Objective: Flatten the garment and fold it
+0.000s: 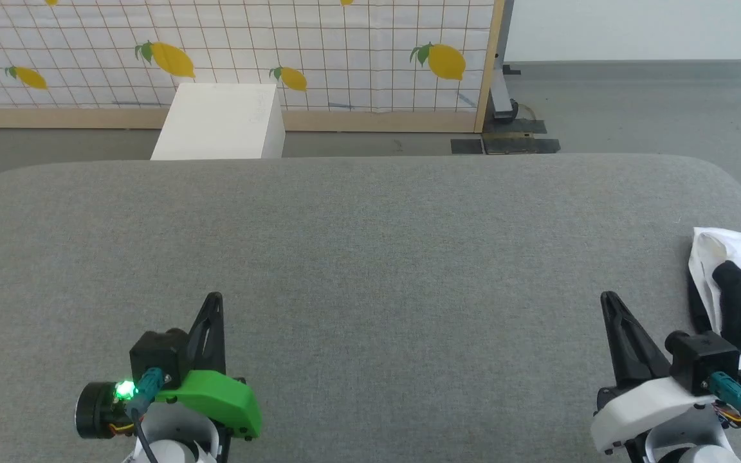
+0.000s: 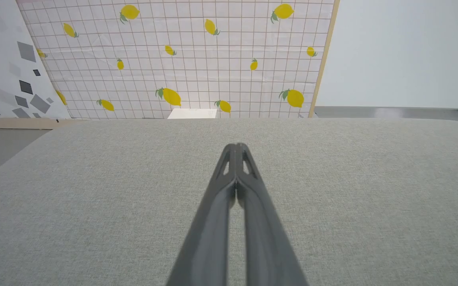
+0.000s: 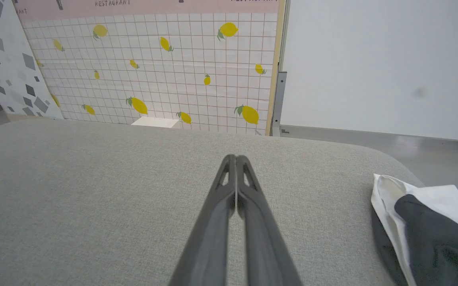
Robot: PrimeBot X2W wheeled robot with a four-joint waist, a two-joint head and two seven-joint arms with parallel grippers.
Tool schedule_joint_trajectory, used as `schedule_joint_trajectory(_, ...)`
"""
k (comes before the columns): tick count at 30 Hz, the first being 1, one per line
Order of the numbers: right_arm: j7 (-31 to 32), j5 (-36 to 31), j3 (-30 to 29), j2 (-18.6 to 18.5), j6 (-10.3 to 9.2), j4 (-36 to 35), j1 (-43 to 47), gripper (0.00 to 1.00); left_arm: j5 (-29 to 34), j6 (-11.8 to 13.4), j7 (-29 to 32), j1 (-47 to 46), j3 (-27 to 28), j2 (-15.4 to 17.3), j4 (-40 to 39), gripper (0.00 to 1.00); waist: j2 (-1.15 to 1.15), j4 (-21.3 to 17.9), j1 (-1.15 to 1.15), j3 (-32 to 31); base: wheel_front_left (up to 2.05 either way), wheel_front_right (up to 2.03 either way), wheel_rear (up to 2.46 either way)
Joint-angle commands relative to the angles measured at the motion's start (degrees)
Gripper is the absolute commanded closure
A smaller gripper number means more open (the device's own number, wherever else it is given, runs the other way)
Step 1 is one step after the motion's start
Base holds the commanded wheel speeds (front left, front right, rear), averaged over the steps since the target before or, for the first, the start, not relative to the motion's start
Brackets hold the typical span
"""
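The left gripper (image 1: 215, 299) is held level well above the grey padded surface (image 1: 370, 231). Its two long dark fingers (image 2: 217, 214) are pressed together at the tips, with only a thin slit between them lower down. Nothing is caught in them, and the padding on both sides of them and beyond the tips is bare. Almost straight ahead of these fingers, past the far edge of the padding, a white box (image 1: 219, 122) stands on the floor against a grid panel printed with lemons (image 1: 345, 51). Well to the right, the right gripper (image 1: 608, 301) sits at about the same height over the padding. Its fingers (image 3: 257, 222) also meet at the tips and hold nothing, with bare grey fabric ahead of them and to their left. The garment (image 1: 727, 254) lies near the outer, right side of these fingers, at the rounded right end of the padding. It is a crumpled heap of white cloth with a black part bunched on top, clear of the fingertips and running off the right edge of the head view. Whether it touches the gripper's body I cannot tell.
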Motion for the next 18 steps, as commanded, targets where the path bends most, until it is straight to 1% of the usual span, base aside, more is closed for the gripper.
schedule_joint_trajectory(1, 0.42, -0.61, 0.2, 0.11, -0.06, -0.39, -0.97, 1.0, 0.73, 0.36, 0.38, 1.02, 0.33, -0.19, -0.5, 1.0, 0.41, -0.01, 0.0, 0.02, 0.0, 0.0, 0.0)
schedule_joint_trajectory(18, 1.7, -1.63, 0.75, 0.13, -0.07, -0.71, -1.42, 1.0, 2.37, 0.62, 2.35, 1.42, 1.15, -0.23, -2.42, 1.0, 0.5, -0.17, 0.0, 0.26, 0.0, 0.0, 0.0)
